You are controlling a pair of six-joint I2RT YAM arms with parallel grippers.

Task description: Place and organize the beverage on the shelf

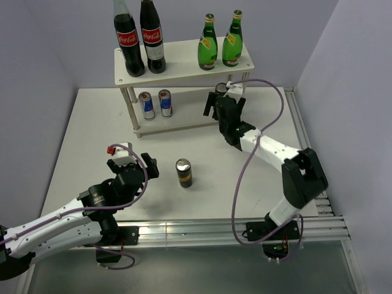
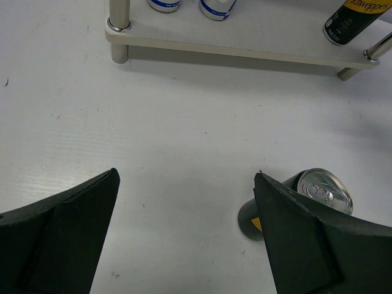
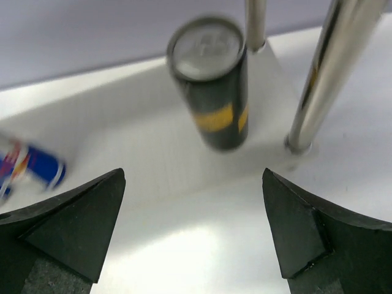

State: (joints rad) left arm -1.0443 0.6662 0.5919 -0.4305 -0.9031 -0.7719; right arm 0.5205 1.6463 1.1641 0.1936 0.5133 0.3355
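The white two-tier shelf (image 1: pixel 184 56) stands at the back. Two green bottles (image 1: pixel 220 43) stand on the right of its top board. Two blue-and-silver cans (image 1: pixel 155 104) stand on the left of the lower board. One dark gold-banded can (image 3: pixel 211 92) stands at the right end of the lower board, just in front of my open, empty right gripper (image 3: pixel 193 177), which also shows in the top view (image 1: pixel 219 99). The other dark can (image 1: pixel 184 173) stands on the table. My left gripper (image 1: pixel 133 162) is open and empty to its left; in the left wrist view this can (image 2: pixel 321 191) shows behind the right finger (image 2: pixel 306 239).
Two tall cola bottles (image 1: pixel 139 37) stand on the left of the top board. A shiny shelf leg (image 3: pixel 318 79) rises just right of the dark can on the lower board. A metal rail (image 1: pixel 309 147) runs along the table's right edge.
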